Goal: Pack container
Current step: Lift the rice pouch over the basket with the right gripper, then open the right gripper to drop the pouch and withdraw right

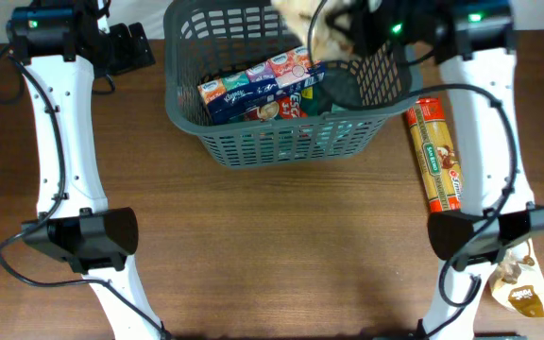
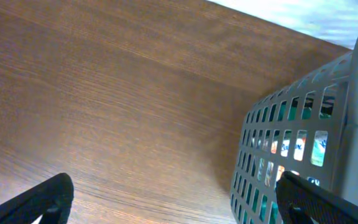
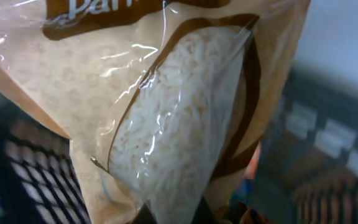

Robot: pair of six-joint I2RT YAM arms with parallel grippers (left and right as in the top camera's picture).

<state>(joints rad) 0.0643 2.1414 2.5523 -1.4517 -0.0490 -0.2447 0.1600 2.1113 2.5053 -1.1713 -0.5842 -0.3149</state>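
The dark grey slotted basket (image 1: 281, 137) stands at the table's back centre; a blue carton (image 1: 253, 93) and a teal packet lie inside. Its lattice wall shows in the left wrist view (image 2: 284, 162). My right gripper (image 1: 348, 28) is over the basket's back right part, shut on a clear and tan bag of rice (image 3: 166, 118), which hangs above the basket's inside (image 1: 305, 24). The bag hides the right fingertips. My left gripper (image 2: 173, 202) is open and empty over bare wood just left of the basket, near the table's back left (image 1: 126, 47).
A long orange and red packet (image 1: 435, 156) lies on the table right of the basket. A small brown and white pouch (image 1: 522, 283) lies at the front right, by the right arm's base. Both arm bases stand near the front edge.
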